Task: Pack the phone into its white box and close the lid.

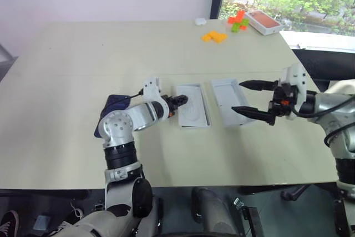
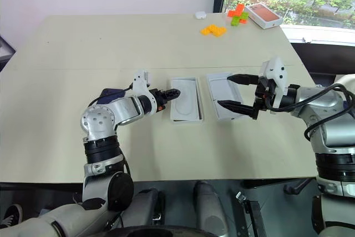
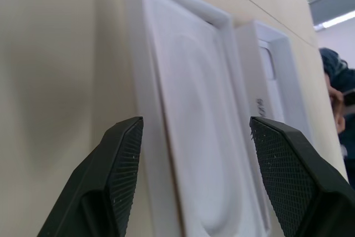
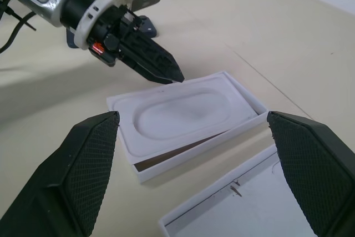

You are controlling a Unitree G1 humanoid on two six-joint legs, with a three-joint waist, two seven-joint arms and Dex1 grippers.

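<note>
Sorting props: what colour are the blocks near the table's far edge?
Orange and green blocks; clearest in the left eye view.

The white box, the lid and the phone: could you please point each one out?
white box (image 4: pixel 145 170): right wrist view, near side wall.
lid (image 1: pixel 223 99): left eye view, white inside.
phone (image 1: pixel 113 104): left eye view, dark back.

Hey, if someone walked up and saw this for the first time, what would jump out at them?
Mid-table, two shallow white trays lie side by side: the white box, with an oval-embossed insert resting in it, and the lid beside it, inside up. The left end effector has its open tips at the box's edge, while the right end effector hangs open over the lid. Bright orange and green blocks sit at the far edge.
</note>
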